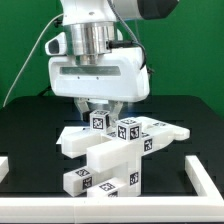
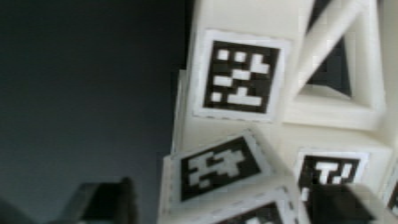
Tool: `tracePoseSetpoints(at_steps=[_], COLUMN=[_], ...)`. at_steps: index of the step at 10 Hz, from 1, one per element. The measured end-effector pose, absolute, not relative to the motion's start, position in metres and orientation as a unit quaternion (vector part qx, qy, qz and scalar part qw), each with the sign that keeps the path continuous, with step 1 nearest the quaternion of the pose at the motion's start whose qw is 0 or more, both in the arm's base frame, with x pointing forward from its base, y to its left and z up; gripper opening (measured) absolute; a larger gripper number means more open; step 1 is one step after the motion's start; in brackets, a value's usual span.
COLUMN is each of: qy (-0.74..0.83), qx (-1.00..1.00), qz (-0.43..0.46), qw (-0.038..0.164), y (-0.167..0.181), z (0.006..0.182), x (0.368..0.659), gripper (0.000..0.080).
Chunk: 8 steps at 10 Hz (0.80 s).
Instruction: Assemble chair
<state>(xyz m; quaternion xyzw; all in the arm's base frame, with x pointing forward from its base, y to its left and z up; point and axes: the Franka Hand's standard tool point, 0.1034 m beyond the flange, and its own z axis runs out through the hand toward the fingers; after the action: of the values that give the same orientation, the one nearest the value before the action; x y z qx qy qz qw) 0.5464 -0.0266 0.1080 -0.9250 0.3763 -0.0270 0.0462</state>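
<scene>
The white chair parts [image 1: 118, 152] lie stacked in a cluster on the black table, each with black-and-white tags. A long post [image 1: 100, 181] lies in front and a flat panel [image 1: 80, 140] sits behind it. My gripper [image 1: 97, 110] hangs right over the top of the cluster, its fingers either side of a tagged piece [image 1: 98, 122]. In the wrist view the gripper [image 2: 240, 200] straddles a white tagged part [image 2: 222, 170]. One dark finger [image 2: 98, 200] stands apart from the part, so the jaws are open. A braced white piece [image 2: 329, 60] lies beyond.
A thin white border frame [image 1: 205, 185] runs along the front and the exterior view's right of the black table, with another bit at the exterior view's left [image 1: 4, 165]. A green backdrop stands behind, and a pale cable hangs at the exterior view's left.
</scene>
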Motion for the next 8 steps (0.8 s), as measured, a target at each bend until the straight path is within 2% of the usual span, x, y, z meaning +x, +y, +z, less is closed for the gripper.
tracePoseSetpoints(at_steps=[1, 2, 7, 8], qy=[0.396, 0.439, 0.586, 0.616], qx=[-0.917, -0.897, -0.809, -0.785], qz=[-0.026, -0.023, -0.016, -0.014], qw=[0.047, 0.048, 0.052, 0.058], y=[-0.0265, -0.0264, -0.0263, -0.0273], z=[0.108, 0.1076, 0.1072, 0.1071], x=[0.5464, 0.5463, 0.5475, 0.5484], gripper=[0.0304, 0.0272, 0.0272, 0.0272])
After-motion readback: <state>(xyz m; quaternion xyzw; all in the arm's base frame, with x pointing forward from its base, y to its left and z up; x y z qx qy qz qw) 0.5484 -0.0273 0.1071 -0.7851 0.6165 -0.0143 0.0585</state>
